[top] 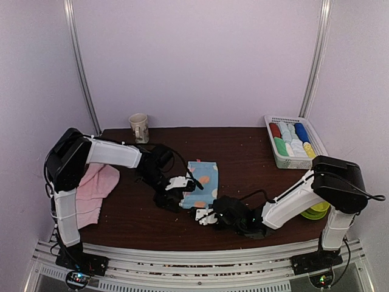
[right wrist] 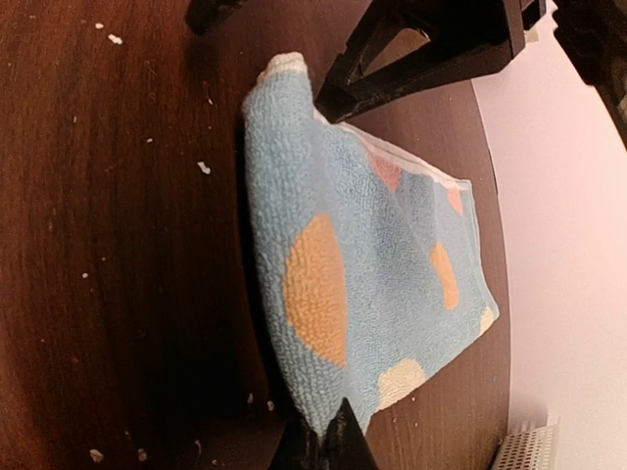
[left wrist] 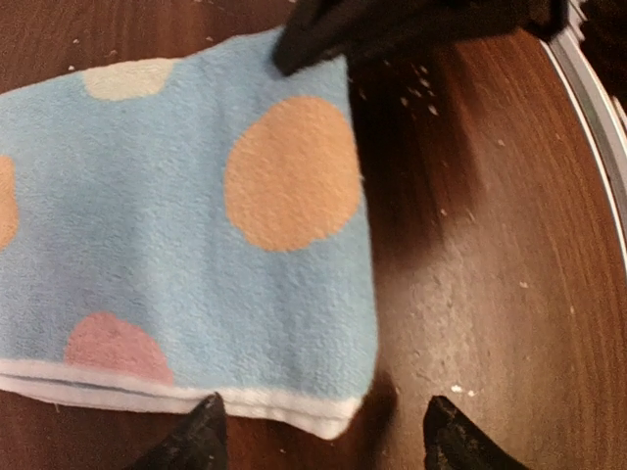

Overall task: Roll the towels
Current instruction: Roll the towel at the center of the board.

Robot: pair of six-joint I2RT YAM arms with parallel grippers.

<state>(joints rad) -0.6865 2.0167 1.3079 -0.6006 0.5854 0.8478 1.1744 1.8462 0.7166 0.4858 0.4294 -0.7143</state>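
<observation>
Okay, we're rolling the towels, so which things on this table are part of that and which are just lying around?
For the job:
dotted blue towel
pink towel

Just lying about:
mug
white basket holding rolled cloths
green object at the right edge

Pale mug (top: 139,128) upper left, at back edge of desk (top: 243,155). White slatted basket (top: 290,163) upper right; lime-green round item (top: 316,212) below it.

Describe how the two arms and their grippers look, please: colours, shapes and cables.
Each arm, left arm and right arm, has white tubular links between bulky black joint housings, with thin black cables looping alongside. The left gripper and right gripper have black fingers tapering to points, on white mounts. Small coloured lights glow at both bases.
</observation>
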